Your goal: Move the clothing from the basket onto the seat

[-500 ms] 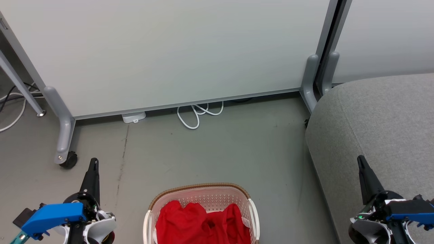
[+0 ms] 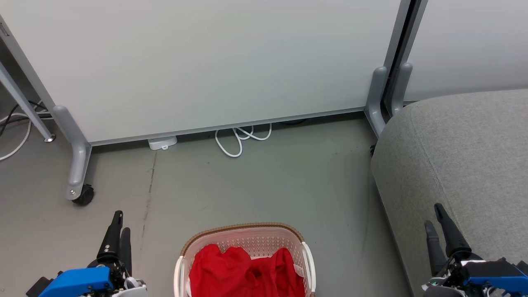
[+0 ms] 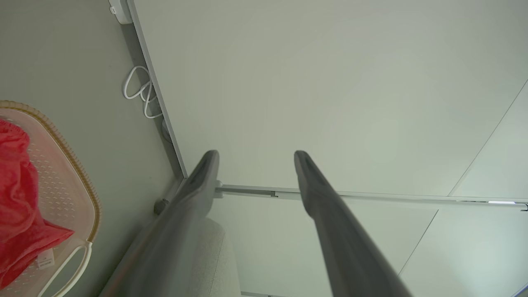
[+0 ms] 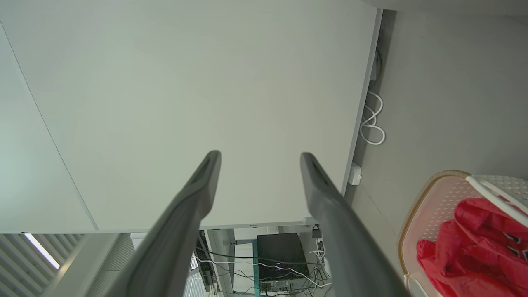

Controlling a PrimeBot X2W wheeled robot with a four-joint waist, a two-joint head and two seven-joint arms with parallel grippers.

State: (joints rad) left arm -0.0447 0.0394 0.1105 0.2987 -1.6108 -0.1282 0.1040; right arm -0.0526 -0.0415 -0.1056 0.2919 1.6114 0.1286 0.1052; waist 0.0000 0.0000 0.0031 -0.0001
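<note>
L gripper [image 2: 122, 221], R gripper [image 2: 432, 215] sank lower, both parted, empty; basket [image 2: 243, 227] betw them, cable [image 2: 237, 140] by partition [image 2: 206, 62].

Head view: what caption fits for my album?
Red clothing sits in the basket on the floor, next to the big grey seat.

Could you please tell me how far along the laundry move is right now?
Done: nothing; no red fabric lies on the visible seat. In hand: nothing; the left gripper and right gripper hover with open jaws, empty. Left: lifting the clothing out of the basket onto the seat.
</note>
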